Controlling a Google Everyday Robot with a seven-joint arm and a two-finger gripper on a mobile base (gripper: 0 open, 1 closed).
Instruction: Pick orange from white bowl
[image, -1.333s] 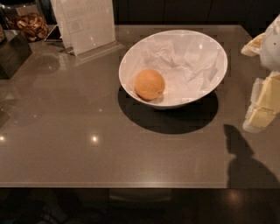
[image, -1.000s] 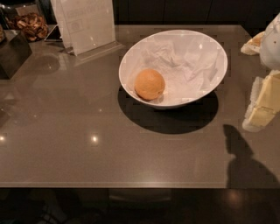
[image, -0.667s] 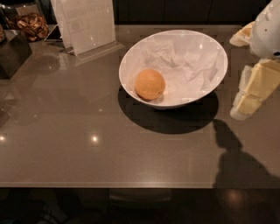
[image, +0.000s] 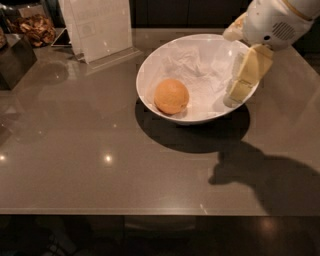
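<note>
The orange (image: 171, 96) lies in the white bowl (image: 150, 60), resting on the crumpled paper lining on the side of the bowl nearer the counter's left edge. The bowl stands on the counter (image: 100, 165) toward the far right corner, well clear of the near edge.

The claw (image: 239, 89) hangs over the bowl's right rim, tilted down and inward, with its tip still above the bowl. It is apart from the orange, with most of the bowl's floor between them. The claw is fully open, and it holds nothing.

This looks like the approach step, with the reach over the bowl begun and the grasp not yet made. The next move likely calls for carrying the claw across the bowl toward the left edge until it is over the orange, opened wide enough to straddle it. It would then lower without pushing on the rim or snagging the paper, close, and lift straight up.

A clear sign holder (image: 97, 27) stands by the far edge, well apart from the bowl.
</note>
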